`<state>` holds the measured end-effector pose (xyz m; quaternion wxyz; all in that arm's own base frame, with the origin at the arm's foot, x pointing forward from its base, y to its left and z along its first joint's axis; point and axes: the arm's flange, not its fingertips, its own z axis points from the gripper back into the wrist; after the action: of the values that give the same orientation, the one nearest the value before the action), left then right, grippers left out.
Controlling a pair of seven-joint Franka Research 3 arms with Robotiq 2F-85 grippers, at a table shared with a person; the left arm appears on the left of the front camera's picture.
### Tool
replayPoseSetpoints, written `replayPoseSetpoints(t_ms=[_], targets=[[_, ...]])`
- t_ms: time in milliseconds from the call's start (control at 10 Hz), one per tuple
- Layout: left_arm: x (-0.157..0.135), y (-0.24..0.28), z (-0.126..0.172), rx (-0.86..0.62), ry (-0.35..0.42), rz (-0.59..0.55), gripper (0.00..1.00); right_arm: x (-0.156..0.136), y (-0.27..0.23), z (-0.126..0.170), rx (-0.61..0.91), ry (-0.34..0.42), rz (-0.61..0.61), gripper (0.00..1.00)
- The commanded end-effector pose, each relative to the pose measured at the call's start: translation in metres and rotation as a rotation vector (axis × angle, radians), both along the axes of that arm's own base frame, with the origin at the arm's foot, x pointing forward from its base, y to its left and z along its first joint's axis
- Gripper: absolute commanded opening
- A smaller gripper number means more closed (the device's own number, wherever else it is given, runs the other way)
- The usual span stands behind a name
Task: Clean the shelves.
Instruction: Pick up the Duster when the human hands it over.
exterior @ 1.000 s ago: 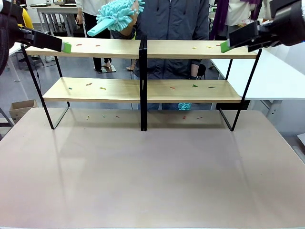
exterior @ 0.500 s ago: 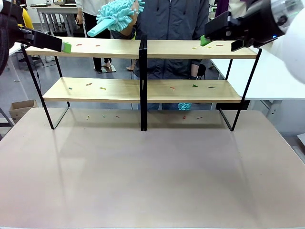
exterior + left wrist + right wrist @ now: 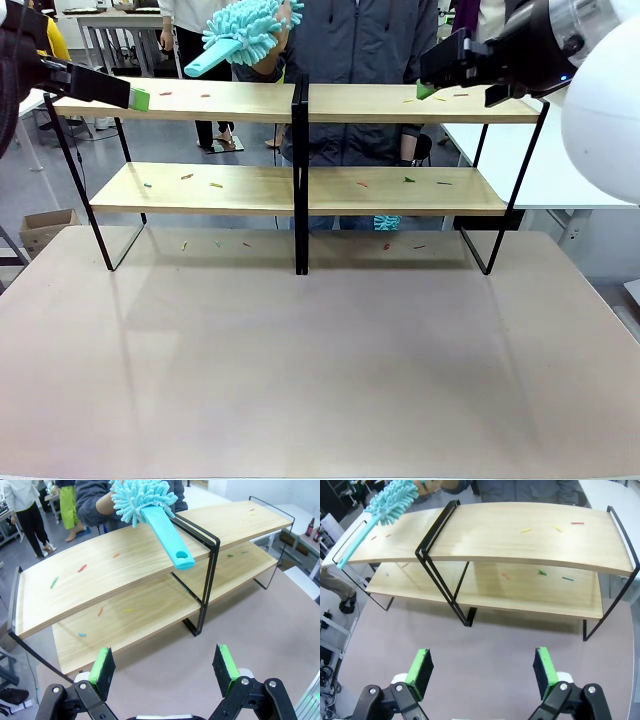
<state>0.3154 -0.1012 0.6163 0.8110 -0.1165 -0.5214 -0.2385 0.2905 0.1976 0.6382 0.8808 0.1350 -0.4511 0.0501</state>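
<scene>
Green-padded fingers [image 3: 102, 666] of left gripper [image 3: 164, 662] and right gripper [image 3: 481, 665] found spread wide, empty, small coloured scraps [image 3: 525, 530] on light wooden black-framed two-tier shelves [image 3: 520, 545] not identifiable.

The shelves [image 3: 250, 188] stand upright at the far side of the surface [image 3: 320, 370], running almost its whole width. 2 long, level boards of light wood sit stacked in a thin black metal frame, with a central black upright and a looped leg at each end. Small coloured scraps [image 3: 187, 176] lie scattered over both boards.
</scene>
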Motion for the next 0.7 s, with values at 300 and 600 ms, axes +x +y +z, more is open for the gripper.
replayPoseSetpoints(t_ms=[300,600], targets=[[0.0006,0.0000,0.0003,-0.005,-0.008,0.003,1.00,0.0022,-0.0009,0.0026,-0.066,0.045,-0.003,1.00],[0.0006,0.0000,0.0003,-0.005,-0.008,0.003,1.00,0.0033,0.0002,0.0015,-0.068,0.041,0.002,1.00]])
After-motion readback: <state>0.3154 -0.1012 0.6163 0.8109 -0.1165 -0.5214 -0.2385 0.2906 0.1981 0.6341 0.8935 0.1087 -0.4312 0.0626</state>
